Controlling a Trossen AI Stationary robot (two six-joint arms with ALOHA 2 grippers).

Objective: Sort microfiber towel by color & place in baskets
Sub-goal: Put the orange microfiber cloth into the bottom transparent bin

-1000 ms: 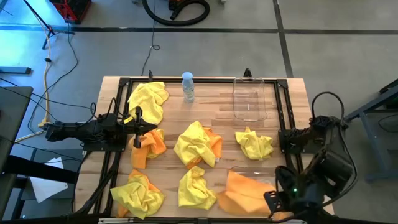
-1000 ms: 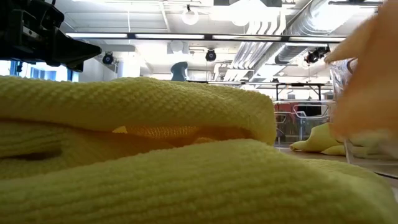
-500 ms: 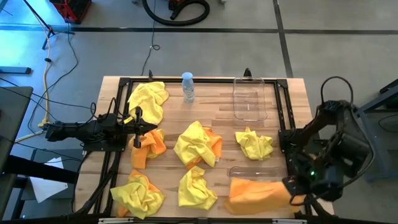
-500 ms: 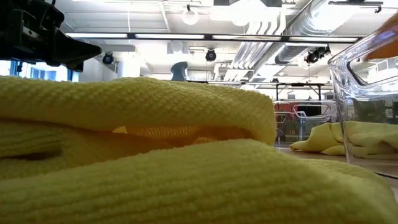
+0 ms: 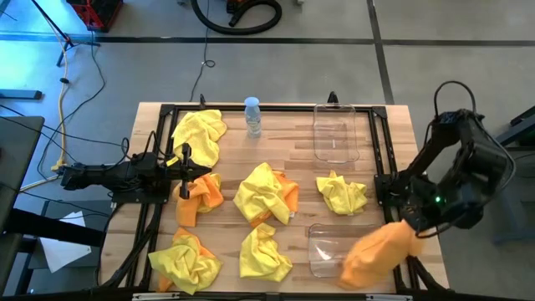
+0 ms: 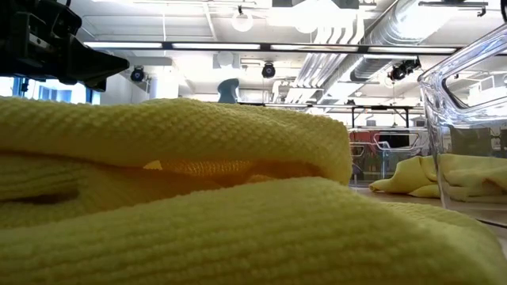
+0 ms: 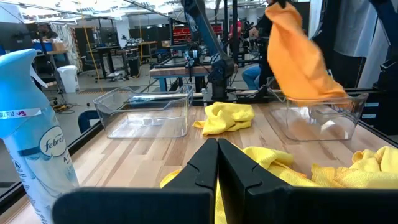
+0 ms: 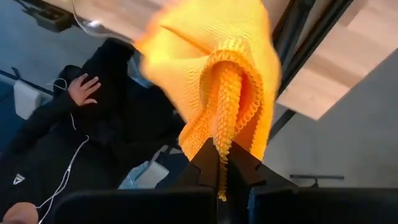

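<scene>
Orange cloth (image 5: 378,255) hangs pinched in my right gripper (image 5: 407,227), fingers clamped tight on a fold of it, lifted over the near right corner of the table (image 5: 284,138) and draped across the edge of the nearer clear bin (image 5: 328,247). That bin looks empty inside, so I judge this the carrying step for the first orange piece. Next I should shift it inward until the cloth hangs over the bin's middle, lower, then let go. My left gripper (image 5: 188,165) waits closed and empty at the left side, beside a yellow cloth (image 5: 199,134). The other clear bin (image 5: 335,131) sits at the far edge.
</scene>
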